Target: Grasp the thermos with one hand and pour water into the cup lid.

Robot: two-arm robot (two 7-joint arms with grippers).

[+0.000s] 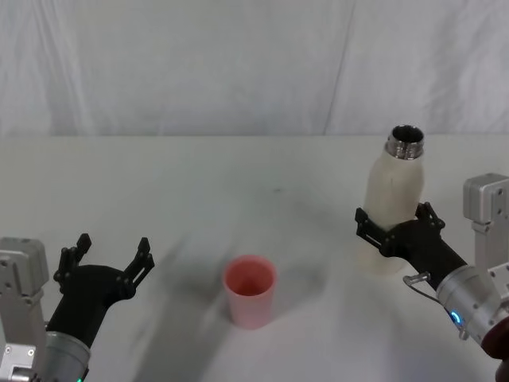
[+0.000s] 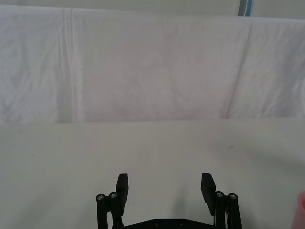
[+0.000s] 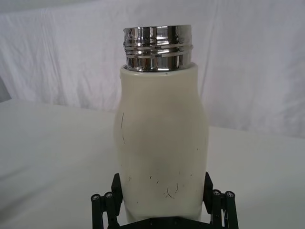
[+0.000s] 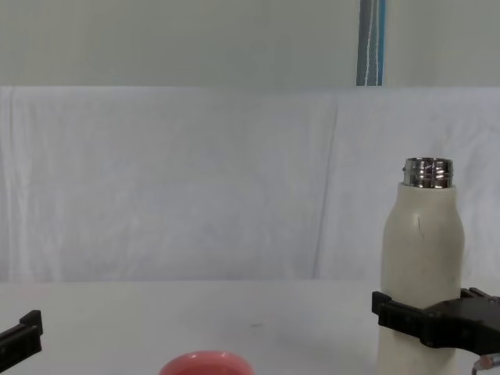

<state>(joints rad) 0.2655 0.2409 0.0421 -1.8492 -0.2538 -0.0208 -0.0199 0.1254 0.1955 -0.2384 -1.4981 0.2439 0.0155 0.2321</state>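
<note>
The right gripper (image 1: pixel 395 231) stood around the lower body of the thermos (image 1: pixel 394 199), one finger on each side of it but still fully open, so the grasp was not yet made. The thermos was upright, at the robot's right side of the table (image 1: pixel 238 175), its steel neck open and uncapped. Whether its base had left the table could not be told. The cup (image 1: pixel 250 290) sat mouth up near the middle of the table, well apart from the thermos and to its left; no water could be made out in it. By that reckoning the grasp, the lift, the carry across to the cup and the tilt to pour were all left. The left gripper (image 1: pixel 107 259) hung idle with its fingers spread, holding nothing, low at the left and well clear of the cup. Bare table lay between thermos and cup, so the way across looked open. The thermos stood nearer the table's right side than the cup, and a white cloth hung behind the far edge.
</note>
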